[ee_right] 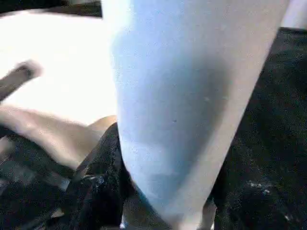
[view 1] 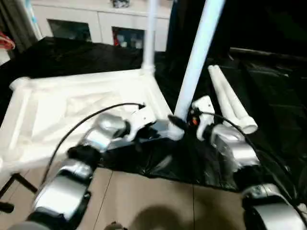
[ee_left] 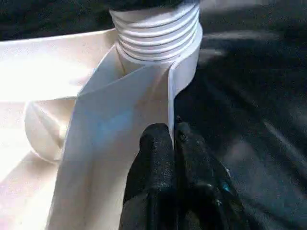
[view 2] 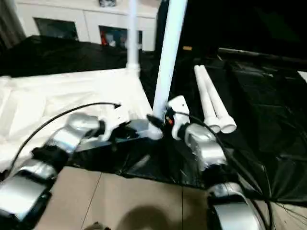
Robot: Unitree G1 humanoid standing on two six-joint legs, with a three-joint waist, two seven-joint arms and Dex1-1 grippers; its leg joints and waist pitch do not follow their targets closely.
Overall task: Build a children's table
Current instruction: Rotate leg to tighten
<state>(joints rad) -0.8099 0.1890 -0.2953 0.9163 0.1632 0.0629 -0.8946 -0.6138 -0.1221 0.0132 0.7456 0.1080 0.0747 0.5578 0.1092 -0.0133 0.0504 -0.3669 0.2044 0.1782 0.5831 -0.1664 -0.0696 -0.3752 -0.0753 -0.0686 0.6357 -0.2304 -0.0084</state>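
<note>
The right gripper [view 1: 184,122] has its jaws closed around one long white tapered tubular leg [view 1: 196,60], held nearly upright at the near corner socket [ee_left: 158,36] of the white plastic rectangular tabletop [view 1: 72,115]. The left gripper [ee_left: 173,143], jaws pressed together, touches that corner's rim. A second leg [view 1: 150,33] stands in the far corner; two more legs [view 1: 230,103] lie side by side on black sheeting [view 1: 268,96].

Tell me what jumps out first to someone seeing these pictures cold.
The tall white leg rising from the near corner socket of the upturned table top stands out first, with the right hand closed around its base. The left hand pinches the top's rim beside that socket. A second leg stands at the far corner, and two spare legs lie on the black sheet to the right.
</note>
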